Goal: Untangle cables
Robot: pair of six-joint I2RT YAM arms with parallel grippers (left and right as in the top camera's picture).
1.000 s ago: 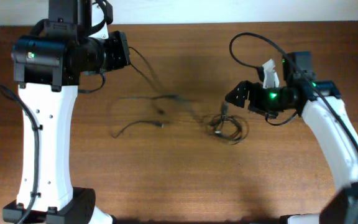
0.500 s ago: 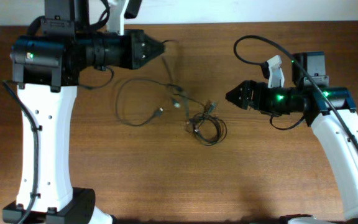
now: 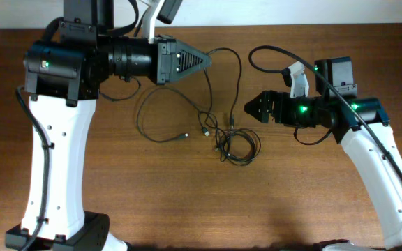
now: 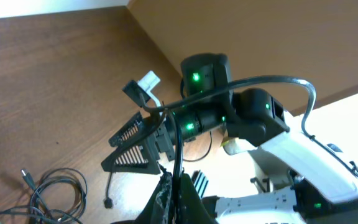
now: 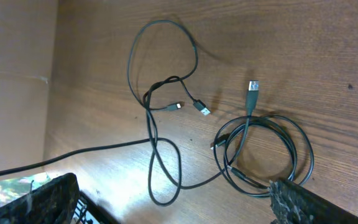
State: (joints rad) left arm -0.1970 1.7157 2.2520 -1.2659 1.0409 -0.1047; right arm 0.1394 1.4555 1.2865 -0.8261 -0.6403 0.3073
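1. The left arm stands tall at the left side of the table [image 3: 117, 202], with its forearm level and pointing right. The left gripper [image 3: 205, 61] is raised above the wood and pinched tight on a single thin cord. That cord arcs away to the right and then drops into the rest of the bundle.
2. The cables [image 5: 156, 87] lie on the table between the two grippers. An open loop [image 3: 139, 115] spreads to the left, a few strands cross and twist in the middle, and a small round coil [image 5: 308, 155] sits to the right. A silvery plug [image 5: 252, 87] lies just beside the coil, and a smaller dark plug [image 5: 202, 109] lies near the twist.
3. These cords look very light, limp and smooth. They will probably not hold a shape, and pulling one strand is likely to drag its neighbours along and could tighten the twist. The best place to take hold seems to be a plug end, or a free stretch just outside the crossing, where only one cord gets pinched. The coil is a poorer choice, since several turns lie together there.
4. The right arm reaches in from the right edge, with its forearm angled up the table and its wrist turned to point left. The right gripper [image 3: 250, 109] hangs near the coil with its fingers [image 5: 48, 199] spread wide and nothing between them.
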